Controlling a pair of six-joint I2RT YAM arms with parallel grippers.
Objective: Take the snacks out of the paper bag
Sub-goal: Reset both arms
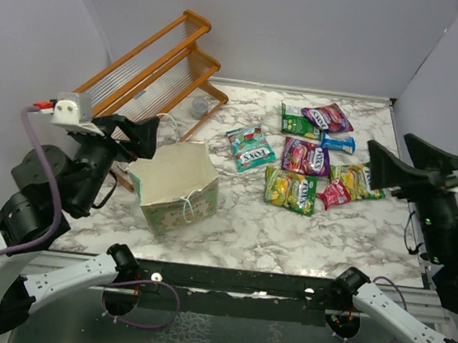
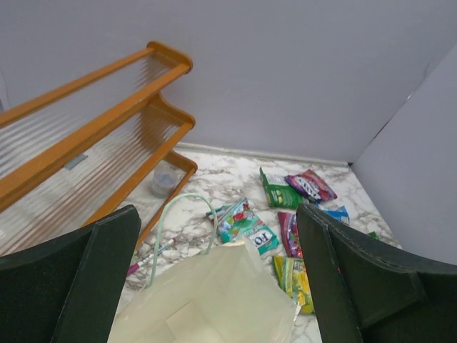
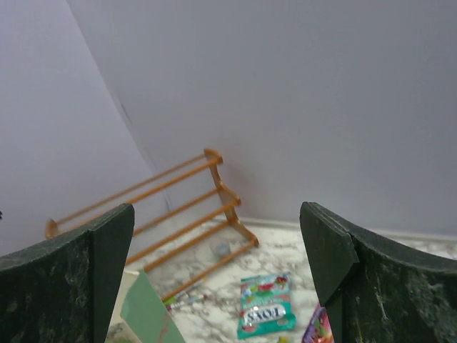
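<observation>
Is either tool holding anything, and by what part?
Nothing is held: the left tool, near the paper bag, and the right tool are both open.

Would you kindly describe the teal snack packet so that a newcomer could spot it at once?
Find the orange wooden rack at the far left, then the open paper bag in front of it. Right of the bag lies the teal packet, the only one set apart from the cluster of packets farther right.
</observation>
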